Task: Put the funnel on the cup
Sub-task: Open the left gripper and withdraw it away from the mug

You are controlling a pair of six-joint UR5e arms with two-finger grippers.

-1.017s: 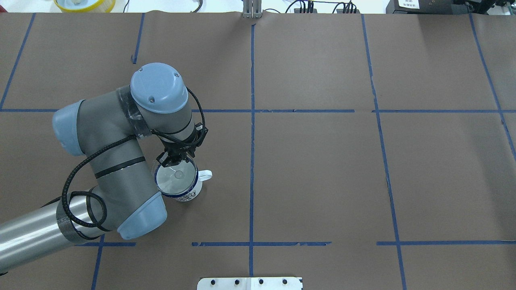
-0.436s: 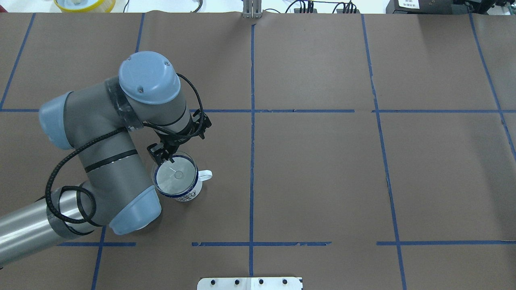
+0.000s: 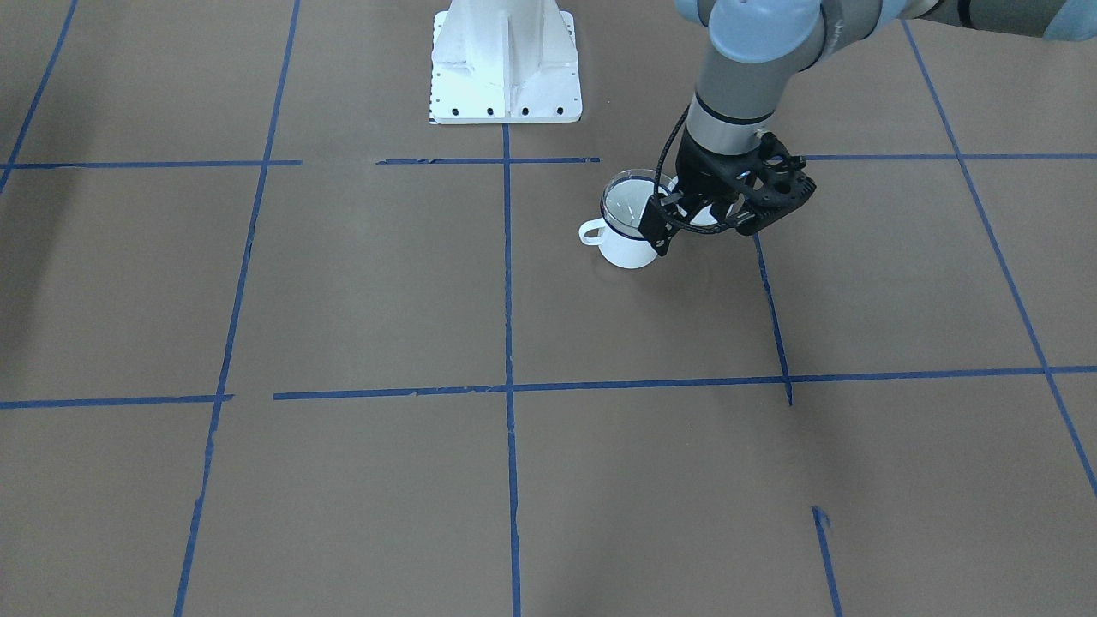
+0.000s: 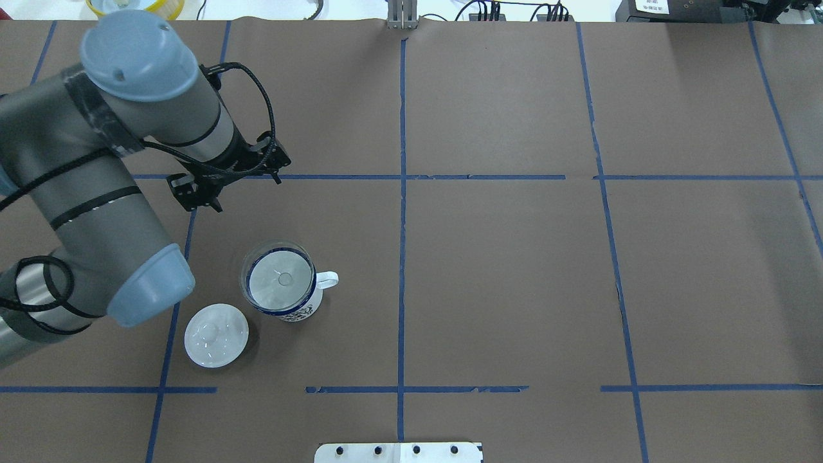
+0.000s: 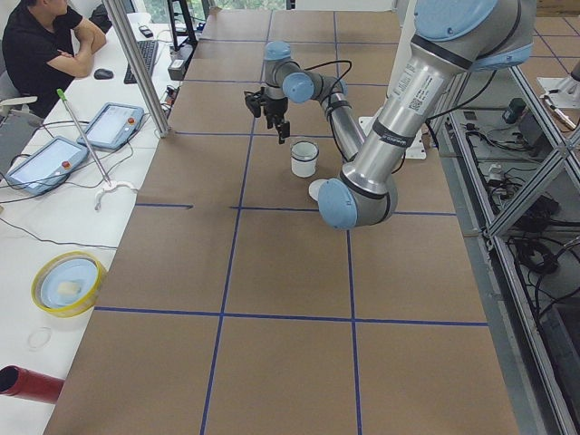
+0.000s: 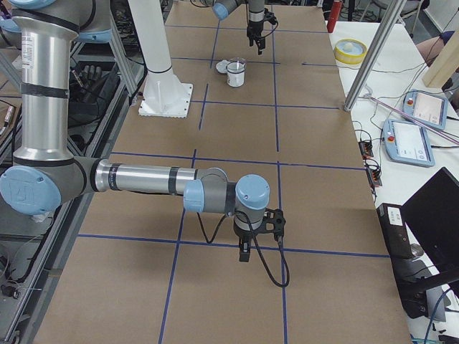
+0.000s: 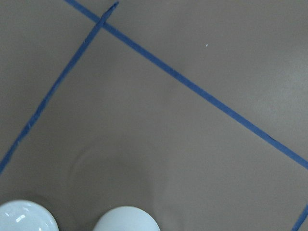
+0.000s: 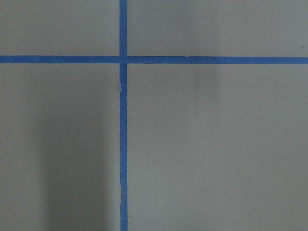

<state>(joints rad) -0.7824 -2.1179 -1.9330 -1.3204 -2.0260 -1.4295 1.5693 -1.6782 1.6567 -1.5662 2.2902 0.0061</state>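
Now that the L gripper [image 4: 198, 200] has let go and pulled back since a sec ago, overhead shows it open, empty and well apart from the cup [image 4: 299, 315], with the funnel [image 4: 280, 278] seated in its mouth, so task looks done. Front view agrees: funnel [image 3: 628, 204] on cup [image 3: 630, 250]. R gripper [image 6: 244, 252] shows in the side view only, open and empty.

Bright, even overhead light casts soft faint shadows by the cup [image 4: 302, 313], all views reasonably sharp.
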